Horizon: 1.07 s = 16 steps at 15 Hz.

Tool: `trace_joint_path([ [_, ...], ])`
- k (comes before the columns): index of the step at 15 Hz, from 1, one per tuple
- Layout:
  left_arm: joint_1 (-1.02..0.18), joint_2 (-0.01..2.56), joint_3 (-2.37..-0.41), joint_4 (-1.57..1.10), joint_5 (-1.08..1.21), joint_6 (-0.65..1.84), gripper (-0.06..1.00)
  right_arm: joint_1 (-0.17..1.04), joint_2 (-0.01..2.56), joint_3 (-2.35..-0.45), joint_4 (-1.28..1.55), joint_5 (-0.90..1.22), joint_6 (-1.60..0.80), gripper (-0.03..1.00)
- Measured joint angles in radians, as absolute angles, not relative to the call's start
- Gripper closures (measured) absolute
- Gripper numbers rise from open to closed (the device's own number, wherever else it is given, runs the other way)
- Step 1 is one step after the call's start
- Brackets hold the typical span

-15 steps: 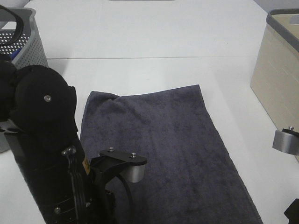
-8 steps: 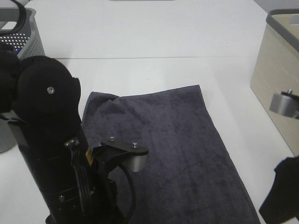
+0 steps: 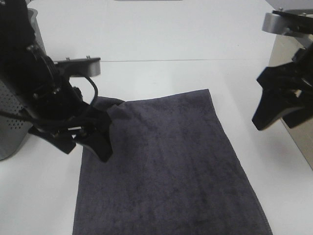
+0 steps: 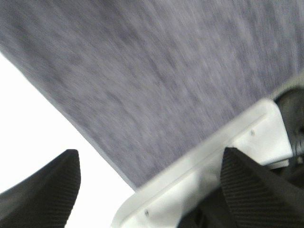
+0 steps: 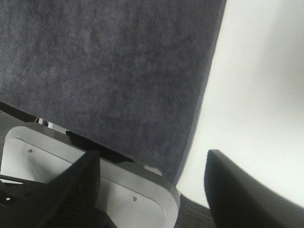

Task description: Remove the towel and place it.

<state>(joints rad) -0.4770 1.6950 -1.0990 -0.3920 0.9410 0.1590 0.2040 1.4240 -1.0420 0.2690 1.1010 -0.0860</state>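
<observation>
The dark charcoal towel lies spread flat on the white table, its far-left corner slightly rumpled. My left gripper hangs open over the towel's left edge near that corner, nothing between its fingers. In the left wrist view the towel fills the upper part, and the left gripper shows open jaws. My right gripper stands open above bare table, to the right of the towel. The right wrist view shows the towel and its hemmed edge, with the right gripper open and empty.
A grey perforated basket stands at the left behind my left arm. A beige bin with a grey rim stands at the right, partly hidden by my right arm. A white frame part shows beyond the towel's far end.
Both arms have swung away from the near edge: the left to the towel's left side, the right up along the right side. The left jaws have widened.
</observation>
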Motion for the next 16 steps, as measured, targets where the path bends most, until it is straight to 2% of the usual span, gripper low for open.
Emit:
trace_joint_path([
  [6,-0.304,1.732,-1.188,-0.350,0.844,0.189,0.19,0.204,1.783,-1.399,0.335,1.117,-0.200,0.31],
  [9,-0.288,1.827,-1.295,-0.299,0.826,0.185,0.18,0.185,1.946,-1.569,0.334,1.127,-0.238,0.25],
  [12,-0.288,2.015,-1.495,-0.275,0.827,0.169,0.18,0.098,2.130,-1.819,0.359,1.202,-0.270,0.24],
  [16,-0.262,2.200,-1.704,-0.267,0.862,0.146,0.18,0.094,2.319,-2.027,0.407,1.213,-0.291,0.24],
])
